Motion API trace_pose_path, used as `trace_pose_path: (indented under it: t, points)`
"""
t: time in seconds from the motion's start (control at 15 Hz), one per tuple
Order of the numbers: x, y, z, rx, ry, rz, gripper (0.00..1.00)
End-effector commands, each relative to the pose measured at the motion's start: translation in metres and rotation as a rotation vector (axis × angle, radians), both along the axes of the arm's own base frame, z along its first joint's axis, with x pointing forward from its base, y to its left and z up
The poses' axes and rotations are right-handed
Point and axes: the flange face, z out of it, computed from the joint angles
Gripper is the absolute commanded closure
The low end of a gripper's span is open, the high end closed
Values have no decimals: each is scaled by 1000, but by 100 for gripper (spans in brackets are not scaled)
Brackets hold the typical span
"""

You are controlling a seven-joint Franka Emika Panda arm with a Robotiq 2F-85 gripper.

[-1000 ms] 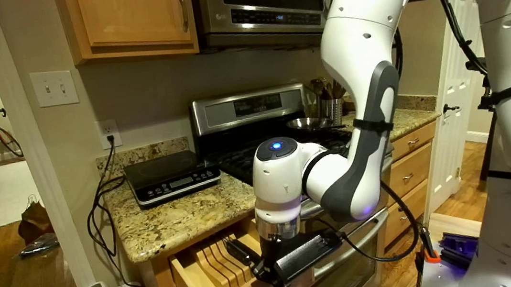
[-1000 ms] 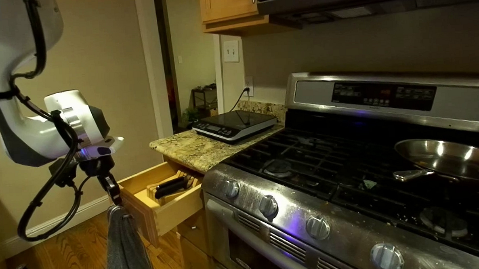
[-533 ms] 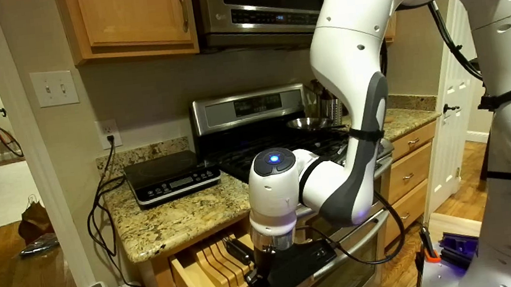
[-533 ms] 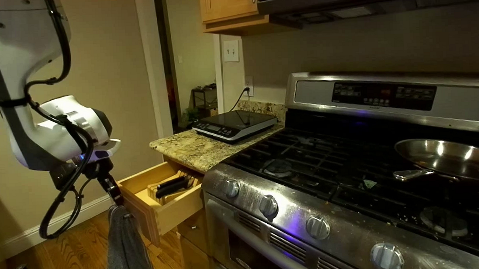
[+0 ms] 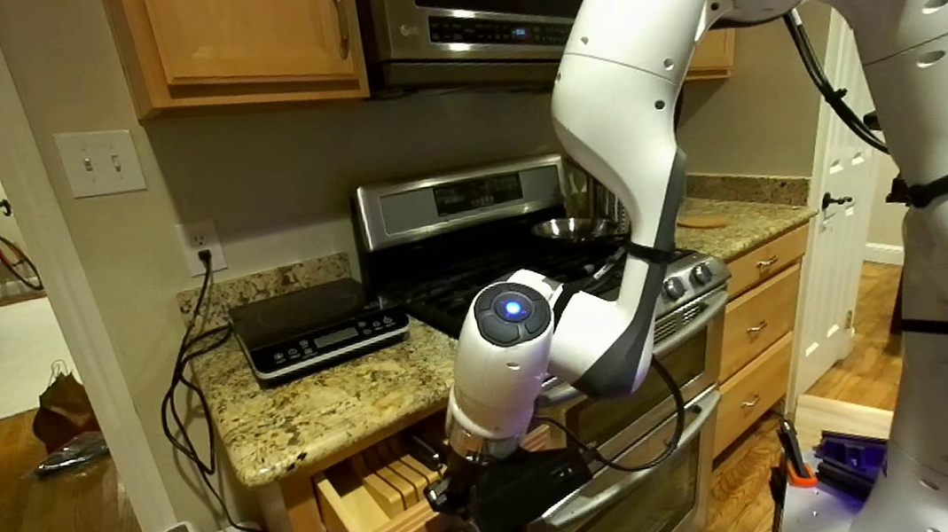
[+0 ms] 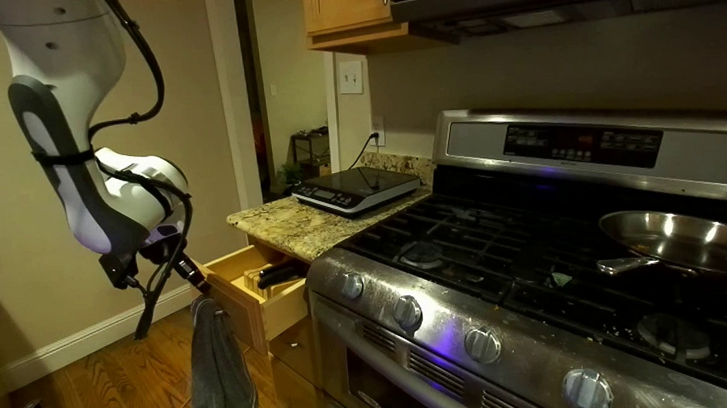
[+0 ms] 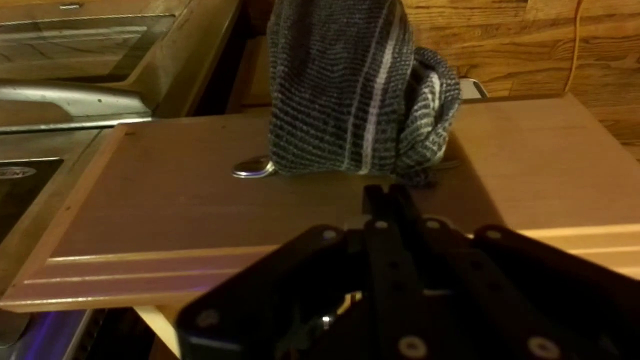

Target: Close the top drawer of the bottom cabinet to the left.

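At left in an exterior view, the Panda arm (image 6: 86, 167) reaches down with a black cable (image 6: 152, 302) hanging slack beneath it; a low sweep could snag that loop. Next comes the Robotiq gripper (image 6: 203, 288), fingers pinched together on nothing, aimed at the face of the top drawer (image 6: 245, 313); whether the tips truly touch it, the dim wrist view won't settle. Just below, the gray dish towel (image 6: 217, 370) hangs over the drawer's metal pull (image 7: 253, 166), so fingers sliding downward would likely skid on cloth and lose their push. The drawer juts part-way out from under the granite countertop (image 6: 285, 229); too steep a shove could bear it down and bind it. Inside, black knife handles (image 6: 282, 272) tilt up and might catch under the counter's edge. Farther right, the gas range (image 6: 445, 326) stands just beside; a crooked push could scrape the drawer front along it.
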Motion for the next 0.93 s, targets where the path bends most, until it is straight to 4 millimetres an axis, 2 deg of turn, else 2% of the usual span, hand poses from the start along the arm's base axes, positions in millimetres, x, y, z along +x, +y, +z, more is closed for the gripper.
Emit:
trace_pose_path:
  t: [0.0,0.27,0.6,0.87]
  points:
    - [18,-3,-21,1,-42,-19,92]
    - [36,-8,-40,-1,-63,-15,92]
    - [58,-20,-36,-29,-125,-3,92]
    - [76,-30,-46,-43,-161,5,92]
